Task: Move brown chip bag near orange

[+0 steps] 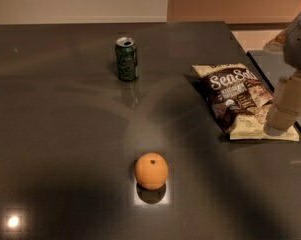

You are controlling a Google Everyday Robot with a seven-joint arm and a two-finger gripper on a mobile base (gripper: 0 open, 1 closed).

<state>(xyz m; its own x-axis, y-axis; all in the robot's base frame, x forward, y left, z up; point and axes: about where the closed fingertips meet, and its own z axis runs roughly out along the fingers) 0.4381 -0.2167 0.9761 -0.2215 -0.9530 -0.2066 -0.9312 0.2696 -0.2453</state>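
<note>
Lettering in white script runs across the dark front of the brown chip bag (237, 96), which lies flat on the right side of the dark, glossy table (60, 134), close to the right edge. The bag has cream-tan borders at its top and bottom seams, a small round emblem under the script, and pictured chips along its right half. Its surface is crinkled, and it lies slightly askew, its top seam pointing toward the far side of the table. The gripper (282, 118) comes down from the upper right on a grey arm (300, 34); its pale cream end sits over the lower right corner of the bag. Whether it touches the bag cannot be told, but the gripper is fully parted. The orange (151, 170) sits alone in the near middle of the table, well apart from the bag, to its left and closer to the camera. It is round and matte with a dark stem dot on top, and a bright patch of reflected light lies under it. A green soda can (126, 59) stands upright farther back, to the left of the bag and well behind the orange.
</note>
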